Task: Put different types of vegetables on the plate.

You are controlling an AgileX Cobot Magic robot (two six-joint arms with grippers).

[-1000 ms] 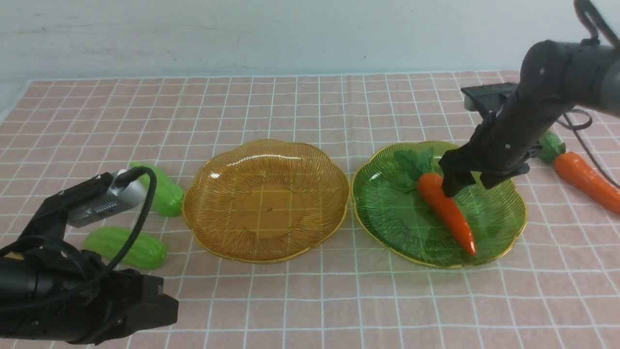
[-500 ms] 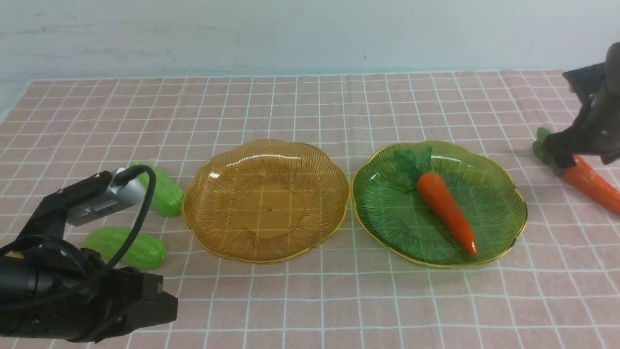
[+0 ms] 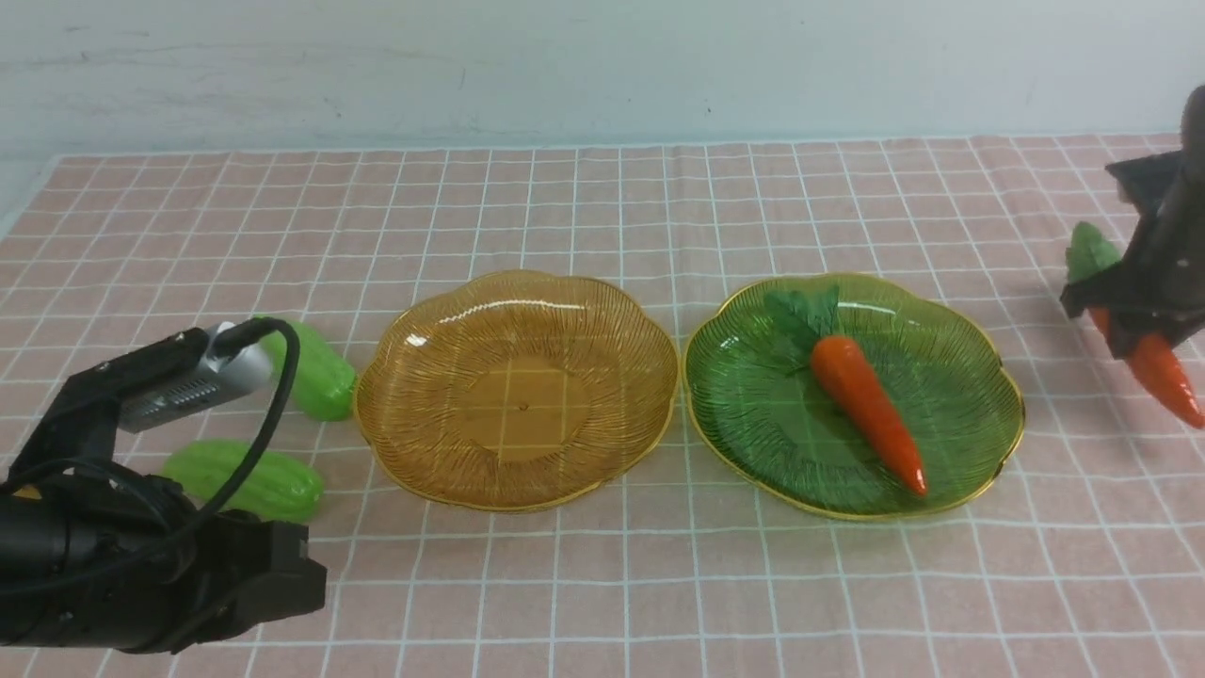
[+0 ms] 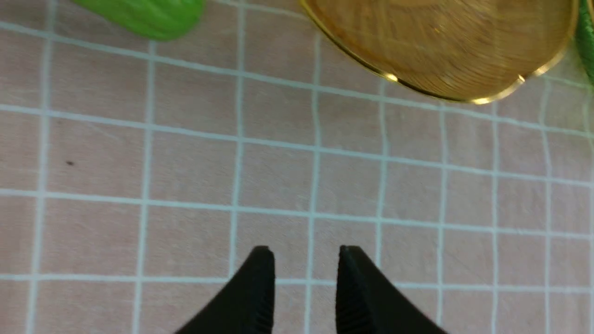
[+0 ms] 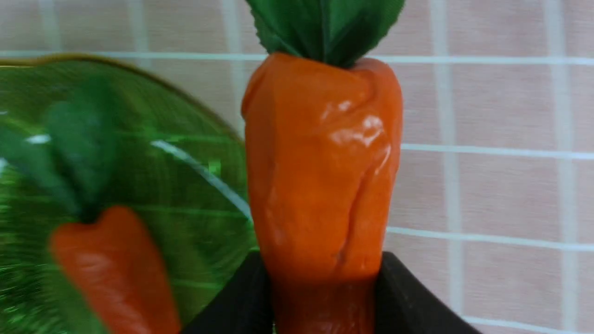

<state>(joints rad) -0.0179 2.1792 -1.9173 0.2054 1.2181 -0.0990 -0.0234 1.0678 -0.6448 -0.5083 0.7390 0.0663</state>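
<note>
One toy carrot lies inside the green ribbed plate, leafy top pointing away from the robot. That is the only vegetable on a plate, so the task looks barely a quarter done. The right gripper is clamped on the second carrot around the middle of its body, well below the leaves, and the orange skin dents between the jaws. The tip hangs down toward the pink checked cloth, apparently clear of it. The green plate sits close on this gripper's inner side, with nothing between them but open cloth. The carrot already in it takes up the middle, so any drop there needs the free part of the dish.

The left gripper hovers well above the cloth with its jaws a narrow gap apart and nothing between them. Both light-green ridged gourds are untouched on the cloth ahead of it, the nearer gourd close by and the farther gourd beyond, just beside the empty amber plate, which lies ahead toward this gripper's inner side.
</note>
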